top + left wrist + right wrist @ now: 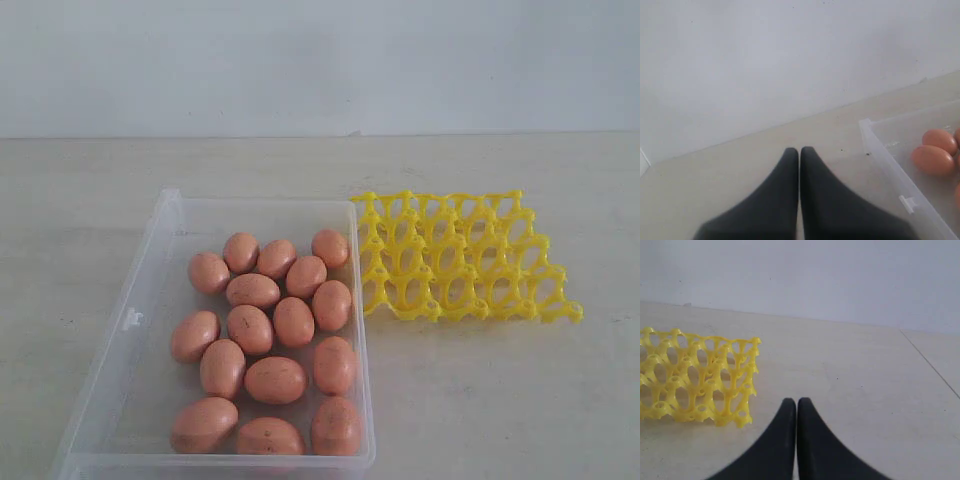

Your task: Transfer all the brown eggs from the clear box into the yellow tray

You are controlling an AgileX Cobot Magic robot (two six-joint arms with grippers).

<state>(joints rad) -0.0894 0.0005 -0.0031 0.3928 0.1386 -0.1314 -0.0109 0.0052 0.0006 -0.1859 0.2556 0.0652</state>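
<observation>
Eggs (250, 329) fill the clear box (150, 385), left of the empty yellow tray (470, 310). Left gripper (799, 150) and right gripper (797, 401) are shut, empty; open one wide, pinch an edge egg gently.

Left hand (799, 149), right hand (797, 400): black tapered fingers (775, 205), possibly rubber.

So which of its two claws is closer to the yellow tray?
Right. The right gripper hovers over bare table beside the yellow tray; the left gripper is outside the latch side of the clear box, which lies between it and the tray.
</observation>
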